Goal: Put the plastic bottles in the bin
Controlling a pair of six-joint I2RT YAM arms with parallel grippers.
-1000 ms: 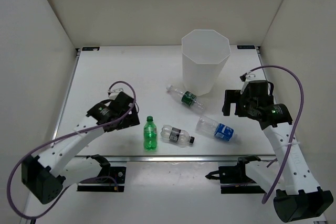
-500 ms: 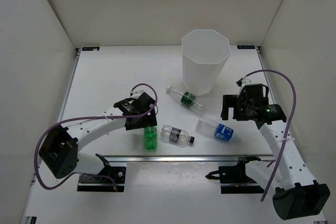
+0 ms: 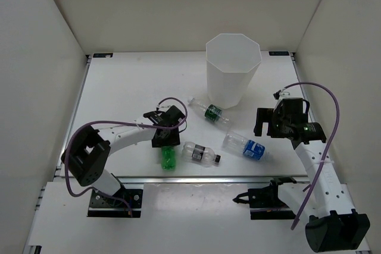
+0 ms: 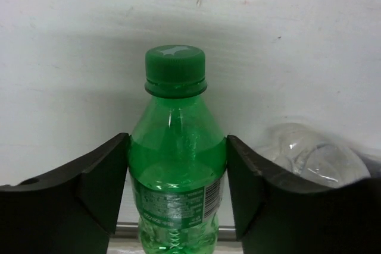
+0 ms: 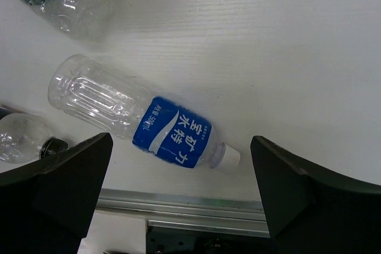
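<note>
The left gripper (image 4: pixel 177 173) has its jaws clamped on both sides of the green bottle (image 4: pixel 177 141), which lies near the table's (image 3: pixel 119 87) front edge. The right gripper (image 5: pixel 181 147) hangs over the blue-labelled bottle (image 5: pixel 137 117) with its jaws wide apart. The white bin (image 3: pixel 232 72) stands farther back.

the top camera is looking down from above and behind the arms over the table (image 3: pixel 131 81). the left wrist camera is facing the green bottle (image 4: pixel 178 165) very close; the right wrist one is looking down on the blue-label bottle (image 5: pixel 143 117) from farther off. the top view is sharing both bottles.
</note>
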